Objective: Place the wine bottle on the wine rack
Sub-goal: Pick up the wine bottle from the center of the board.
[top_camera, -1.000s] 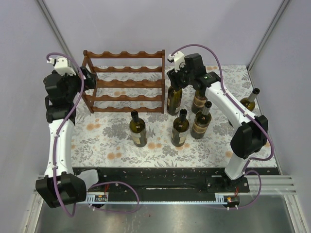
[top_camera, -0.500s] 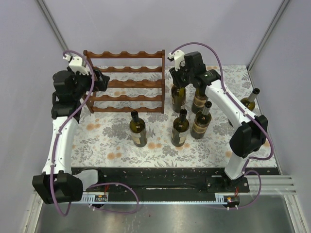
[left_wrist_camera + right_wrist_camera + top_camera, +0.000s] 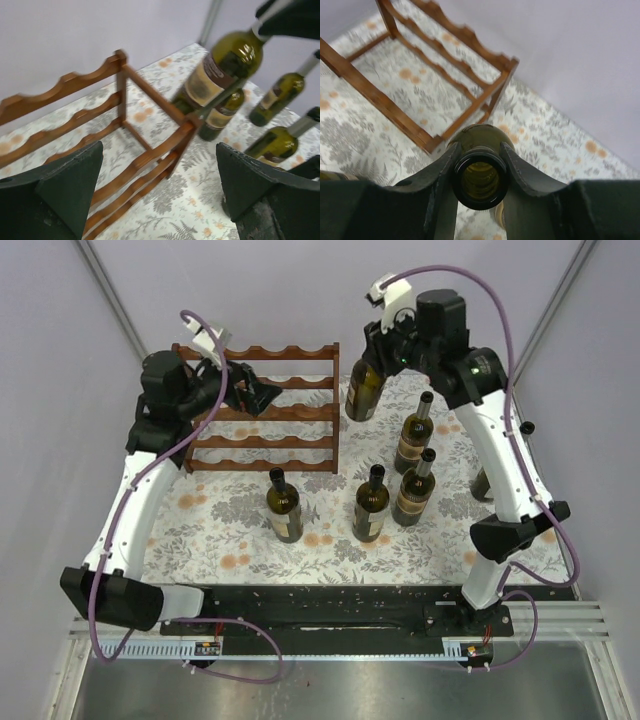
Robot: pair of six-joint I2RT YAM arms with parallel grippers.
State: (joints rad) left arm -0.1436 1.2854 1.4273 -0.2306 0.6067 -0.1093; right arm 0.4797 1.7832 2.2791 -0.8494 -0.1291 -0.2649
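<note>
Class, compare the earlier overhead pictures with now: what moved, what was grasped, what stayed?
The right gripper closed on the neck of the wine bottle and lifted it, tilted, near the right end of the wine rack. The left gripper, open, swung up and rightward to the rack. The rack and the other standing bottles stayed put.

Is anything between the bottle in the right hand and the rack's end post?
Nothing. In the top view the wine bottle hangs from the right hand beside the wine rack; only floral cloth shows between.
</note>
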